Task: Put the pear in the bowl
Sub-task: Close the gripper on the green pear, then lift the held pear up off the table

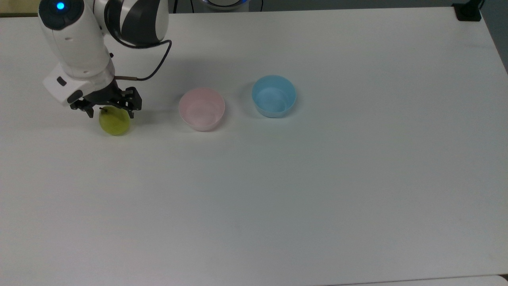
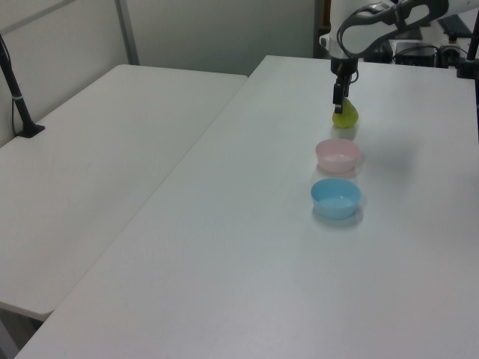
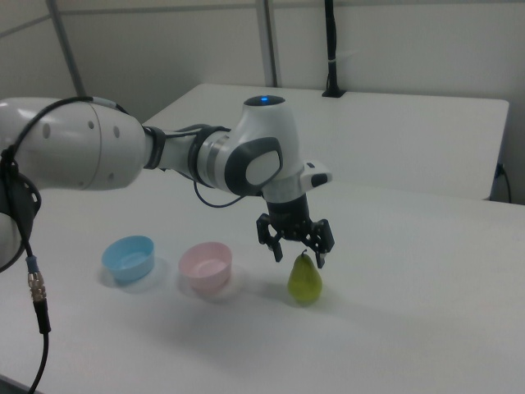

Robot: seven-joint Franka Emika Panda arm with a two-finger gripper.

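The pear (image 3: 304, 280) stands upright on the tabletop (image 1: 317, 178), directly beneath the spread, empty fingers (image 3: 277, 249), whose tips straddle its stem and upper shoulders without touching. It looks glossy, rounded and light (likely slippery), so I would grip low across the widest belly, not the tapering neck. One pear, two bowls: the pink bowl (image 1: 201, 108) lies beyond the fingers toward the top view's right, the light blue bowl (image 1: 274, 95) farther still.

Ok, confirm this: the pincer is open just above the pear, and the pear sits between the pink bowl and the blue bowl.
Wrong on the order. In the top view the pink bowl sits between the pear and the blue bowl. The open pincer is just above the pear.
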